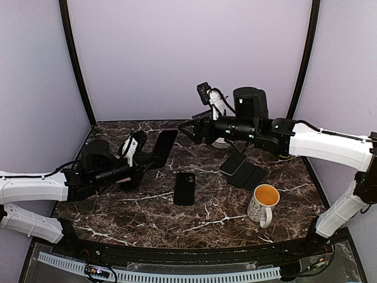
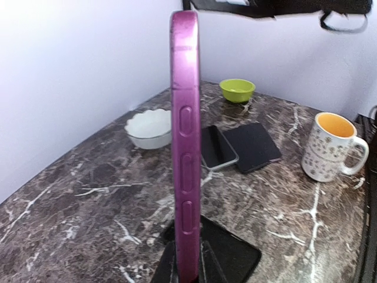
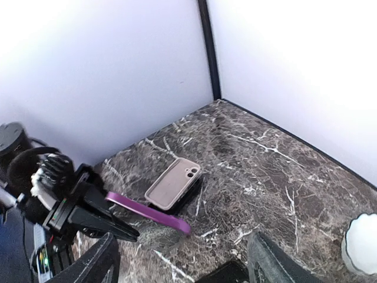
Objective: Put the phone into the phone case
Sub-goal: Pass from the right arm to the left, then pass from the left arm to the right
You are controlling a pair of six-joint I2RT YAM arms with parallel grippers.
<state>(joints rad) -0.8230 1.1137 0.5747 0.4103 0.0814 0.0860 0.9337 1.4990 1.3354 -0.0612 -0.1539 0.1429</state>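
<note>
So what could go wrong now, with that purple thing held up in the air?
1. The left gripper pinches the purple case at one end only, on its edge above the table, so it could twist or slip out.
2. The right gripper stands open close by; a misjudged approach could knock the case loose.
3. The mug sits near the right arm and a sweep could tip it.
</note>
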